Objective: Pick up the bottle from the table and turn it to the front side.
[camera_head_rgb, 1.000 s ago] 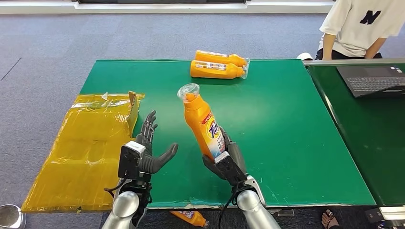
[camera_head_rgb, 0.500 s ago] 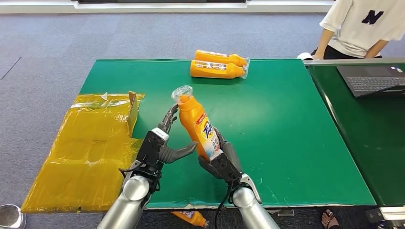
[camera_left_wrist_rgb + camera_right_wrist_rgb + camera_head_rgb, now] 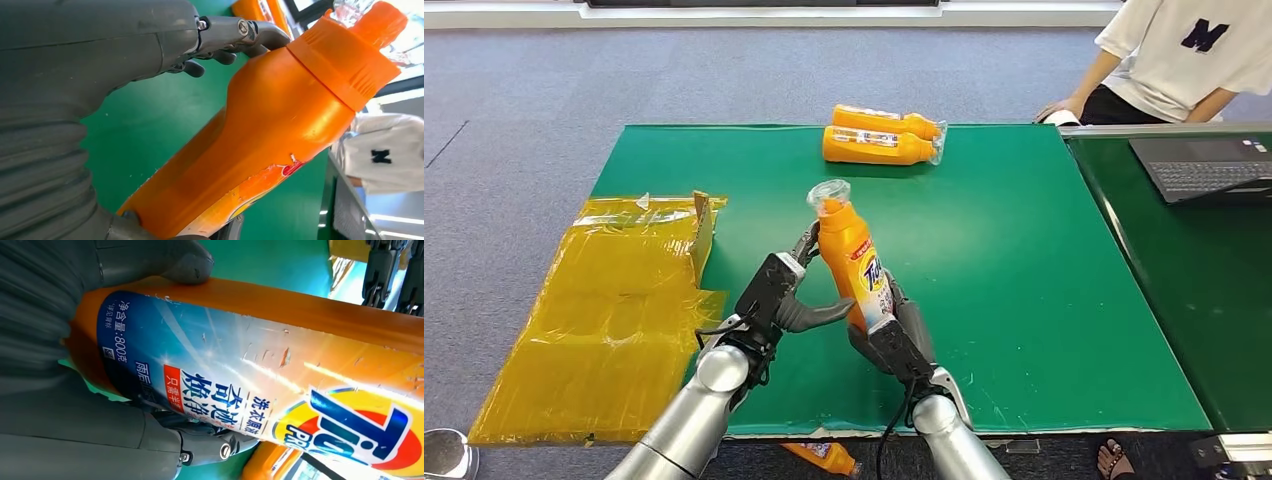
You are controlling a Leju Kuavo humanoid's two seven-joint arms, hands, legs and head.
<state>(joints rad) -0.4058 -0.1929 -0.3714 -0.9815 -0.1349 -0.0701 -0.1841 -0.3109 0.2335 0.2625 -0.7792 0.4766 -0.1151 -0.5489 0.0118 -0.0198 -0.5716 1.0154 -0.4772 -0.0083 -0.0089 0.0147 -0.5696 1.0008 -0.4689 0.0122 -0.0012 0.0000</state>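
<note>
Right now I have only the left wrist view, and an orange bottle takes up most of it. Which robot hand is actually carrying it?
Observer: The right robot hand grips the bottle by its lower end, neck up and tilted, above the table.
Operator: Where is the label?
Observer: The right wrist view looks straight at the blue and yellow label.
Operator: And the left robot hand, from outside?
Observer: In the head view the left robot hand flanks the bottle, with fingers up by the neck and thumb reaching toward the lower body. I cannot tell if it grips.
Operator: Anything else on the table?
Observer: Two more orange bottles lie side by side at the far edge.
</note>
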